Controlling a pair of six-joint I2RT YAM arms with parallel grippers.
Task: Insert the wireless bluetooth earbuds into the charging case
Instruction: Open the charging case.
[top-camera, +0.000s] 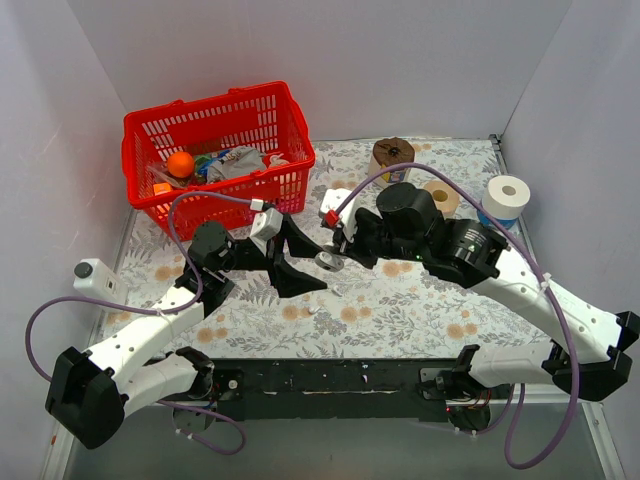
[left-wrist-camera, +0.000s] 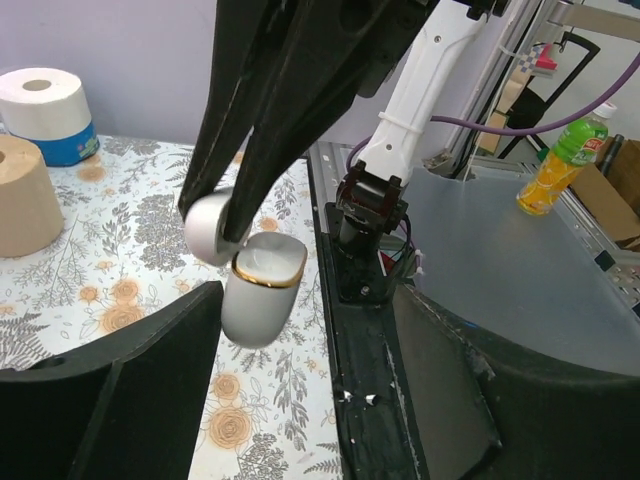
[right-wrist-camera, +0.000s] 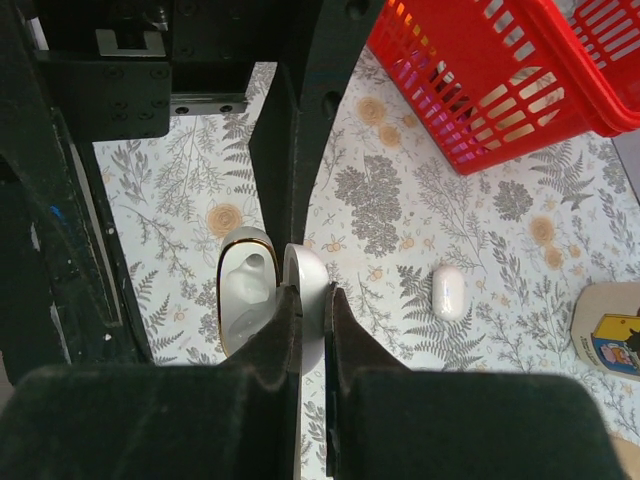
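Charging case (right-wrist-camera: 245, 300) is white and smooth with rounded corners, open, a thin gold rim around its hollow body; its domed lid (right-wrist-camera: 306, 262) is swung out to one side; it sits left of centre in the right wrist view, raised above the flowered desk (right-wrist-camera: 400, 200); the right tool (right-wrist-camera: 312, 300) is clenched on the lid; the left tool (left-wrist-camera: 305, 300) stands released, fingers wide on either side below the case; one small white oval earbud (right-wrist-camera: 447, 292) lies on the desk to the right, well apart.
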